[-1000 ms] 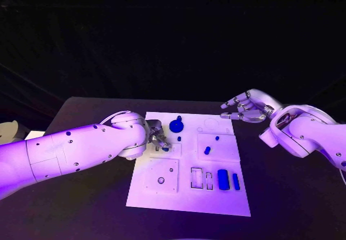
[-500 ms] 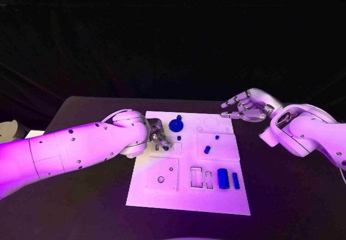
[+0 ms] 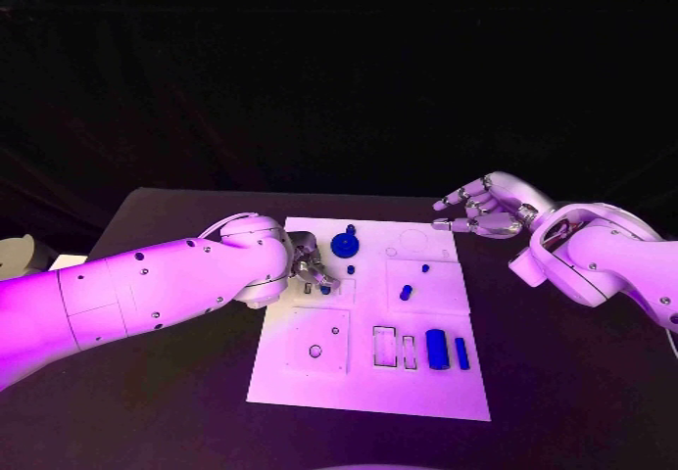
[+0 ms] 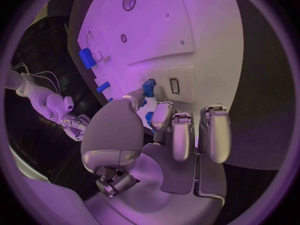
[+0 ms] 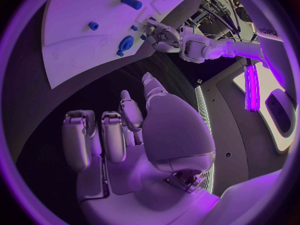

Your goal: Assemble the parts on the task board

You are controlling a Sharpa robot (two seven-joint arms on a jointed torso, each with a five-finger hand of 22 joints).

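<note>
Head view: I log the task board (image 3: 370,392) mid-table, my left hand (image 3: 310,266) on its upper left area, my right hand (image 3: 485,211) off its far corner, fingers apart, holding nothing.

Left wrist view: I see fingertips (image 4: 149,91) pinching a small blue part (image 4: 148,87).

Right wrist view: blue parts (image 5: 131,2) on the board.

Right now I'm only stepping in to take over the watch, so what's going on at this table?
The robot is assembling small blue parts on the white task board. Its left robot hand is down over the board's left side, pinching a small blue part at its fingertips beside a small rectangular slot. The right robot hand hovers off the board's far right corner, fingers apart, holding nothing. A round blue part and several other blue pieces sit on the board.
</note>
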